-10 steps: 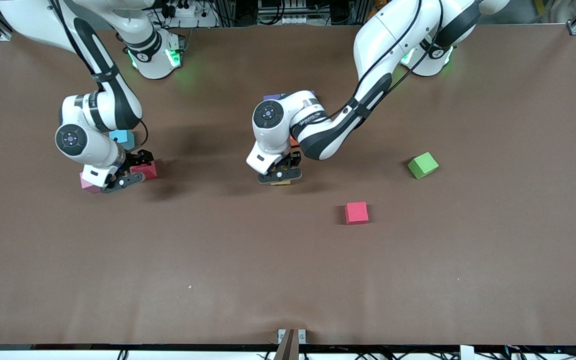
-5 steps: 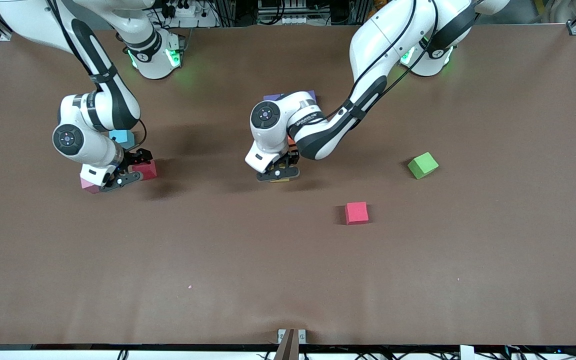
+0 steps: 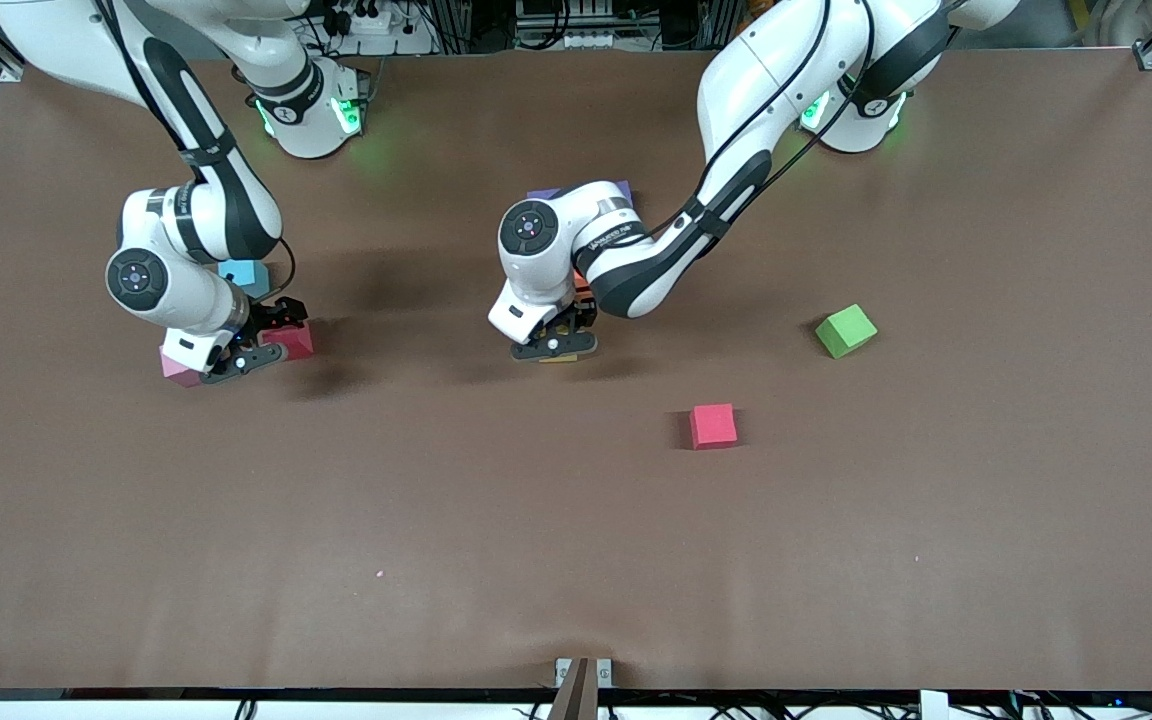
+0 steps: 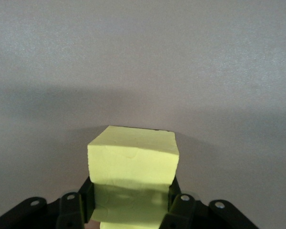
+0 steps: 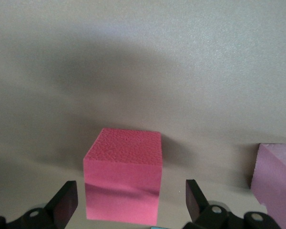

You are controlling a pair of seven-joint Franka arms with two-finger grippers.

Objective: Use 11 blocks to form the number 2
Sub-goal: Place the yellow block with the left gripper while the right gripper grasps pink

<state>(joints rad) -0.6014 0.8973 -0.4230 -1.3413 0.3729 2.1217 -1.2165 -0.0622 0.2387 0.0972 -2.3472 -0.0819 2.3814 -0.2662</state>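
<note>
Meanwhile, left pincer (image 3: pixel 556 347) low at mid-desk (image 3: pixel 576 560), fingers clamped on yellow block (image 4: pixel 132 162), just nearer front camera than part-hidden number 2 (image 3: pixel 626 188). Right pincer (image 5: pixel 132 199) spread wide, straddling red block (image 5: pixel 124 172), untouched; pink block (image 5: pixel 276 177) just beside. Spare red cube (image 3: pixel 713 425) nearer left arm.

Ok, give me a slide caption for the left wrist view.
Left pincer shut on a yellow block, just above the brown table.
</note>
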